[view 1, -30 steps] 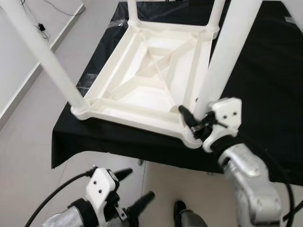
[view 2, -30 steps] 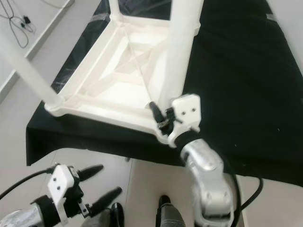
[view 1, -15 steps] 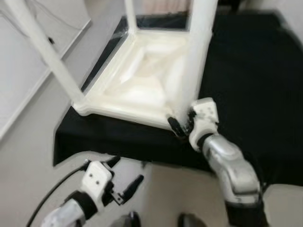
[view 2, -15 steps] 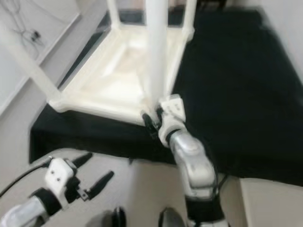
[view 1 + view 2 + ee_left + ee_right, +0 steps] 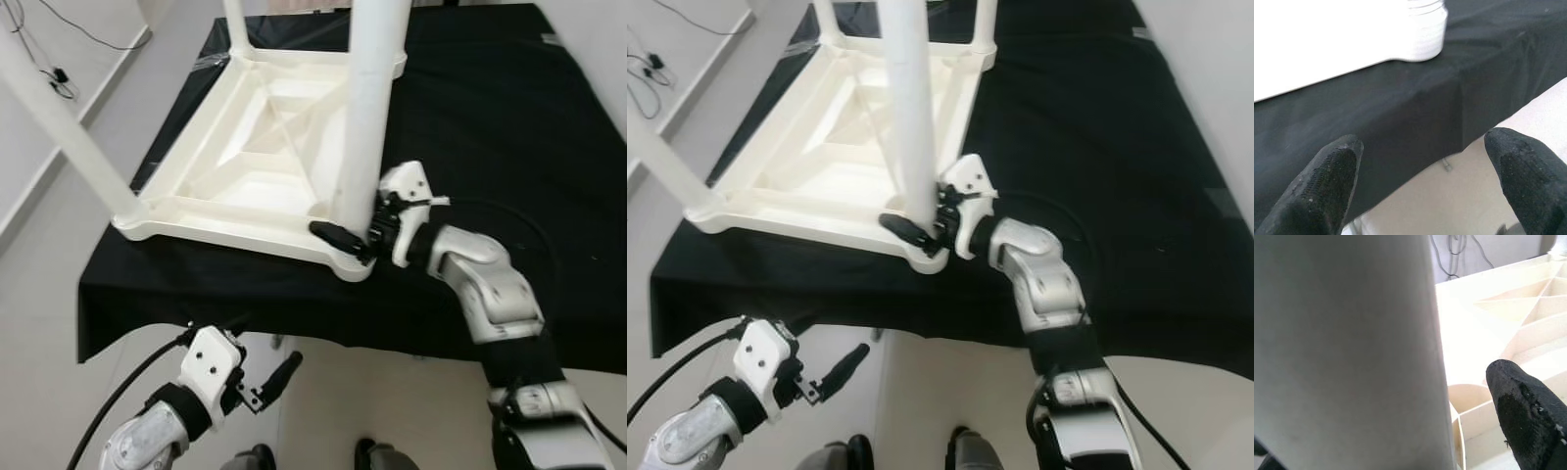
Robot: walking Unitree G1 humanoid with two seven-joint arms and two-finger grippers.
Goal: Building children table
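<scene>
A white plastic children's table [image 5: 265, 176] lies upside down on a black cloth [image 5: 509, 127] that covers a raised surface, its ribbed underside facing up like a shallow tray with nothing lying inside. White legs stand up from its corners: one at the near left corner [image 5: 59, 127], one at the far left corner [image 5: 235, 24], and one thick leg [image 5: 367, 108] at the near right corner, closest to the robot.

The right arm reaches forward and bends inward at the elbow, so the right gripper [image 5: 358, 230] comes at the near right leg from the side, low down by the corner socket. Its fingers are spread around the base of that leg; one black finger [image 5: 338, 236] lies along the table's rim in front of the leg. In the right wrist view the leg [image 5: 1347, 352] stands very close, with one fingertip [image 5: 1525, 416] beside it, and whether the fingers press on it cannot be told.

The left arm hangs low in front of the cloth's edge, above the pale floor [image 5: 59, 323]. The left gripper [image 5: 265, 377] has its fingers apart, holding nothing, well short of the table.
</scene>
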